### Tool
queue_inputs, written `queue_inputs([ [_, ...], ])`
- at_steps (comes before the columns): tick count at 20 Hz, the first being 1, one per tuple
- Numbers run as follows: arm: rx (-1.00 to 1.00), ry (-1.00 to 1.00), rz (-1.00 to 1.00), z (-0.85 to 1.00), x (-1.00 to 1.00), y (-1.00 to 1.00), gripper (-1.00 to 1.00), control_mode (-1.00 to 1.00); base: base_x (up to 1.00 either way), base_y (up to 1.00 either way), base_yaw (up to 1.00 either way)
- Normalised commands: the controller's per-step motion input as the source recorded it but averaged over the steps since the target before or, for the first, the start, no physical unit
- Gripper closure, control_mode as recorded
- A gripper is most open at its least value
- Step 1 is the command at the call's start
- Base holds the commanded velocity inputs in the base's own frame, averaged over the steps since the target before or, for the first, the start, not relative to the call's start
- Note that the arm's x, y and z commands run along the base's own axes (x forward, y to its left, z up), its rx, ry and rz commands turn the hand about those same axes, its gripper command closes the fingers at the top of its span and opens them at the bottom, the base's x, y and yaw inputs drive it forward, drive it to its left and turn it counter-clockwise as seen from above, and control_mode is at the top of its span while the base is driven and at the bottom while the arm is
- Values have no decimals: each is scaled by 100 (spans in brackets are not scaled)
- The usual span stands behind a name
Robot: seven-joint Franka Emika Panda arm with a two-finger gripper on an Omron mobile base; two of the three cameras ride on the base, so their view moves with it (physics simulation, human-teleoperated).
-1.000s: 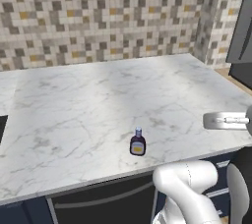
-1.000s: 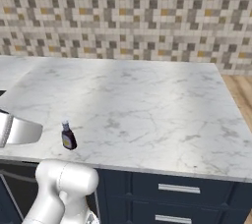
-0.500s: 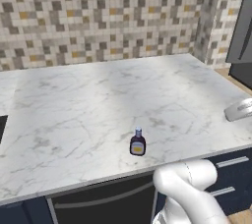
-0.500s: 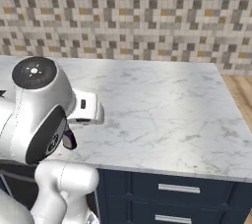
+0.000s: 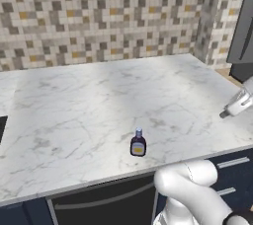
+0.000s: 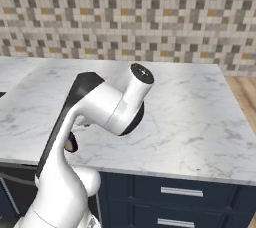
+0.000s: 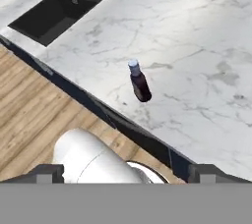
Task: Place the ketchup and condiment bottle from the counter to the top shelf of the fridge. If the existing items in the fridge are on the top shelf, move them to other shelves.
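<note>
A: Left base view, item one?
B: Condiment bottle (image 5: 138, 142), upright on the marble counter (image 5: 74, 100), near its front edge, at six o'clock of the slab's middle.
A: Right base view?
B: Same bottle (image 6: 70, 144), mostly hidden behind the white arm (image 6: 107, 107), at eight o'clock of frame centre.
A: Hand view?
B: Bottle (image 7: 139, 82) on the counter; black sink (image 7: 54, 14) at ten o'clock of it. Gripper (image 7: 126, 174) fingers wide apart, holding nothing.

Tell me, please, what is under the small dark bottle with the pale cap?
The small dark bottle with the pale cap stands upright directly on the white marble counter, near its front edge. Nothing else shows beneath it, though the spot under its base is covered.
</note>
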Motion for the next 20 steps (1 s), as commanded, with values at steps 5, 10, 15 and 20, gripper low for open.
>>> queue_inputs([
  [5, 28, -3, 47, -85, 99, 0, -100, -100, 0, 0, 0],
  [10, 25, -8, 44, -77, 83, 20, -100, -100, 0, 0, 0],
  [15, 22, -14, 37, -67, 50, 45, -100, -100, 0, 0, 0],
  [20, 11, -16, 15, -53, 20, 66, -100, -100, 0, 0, 0],
])
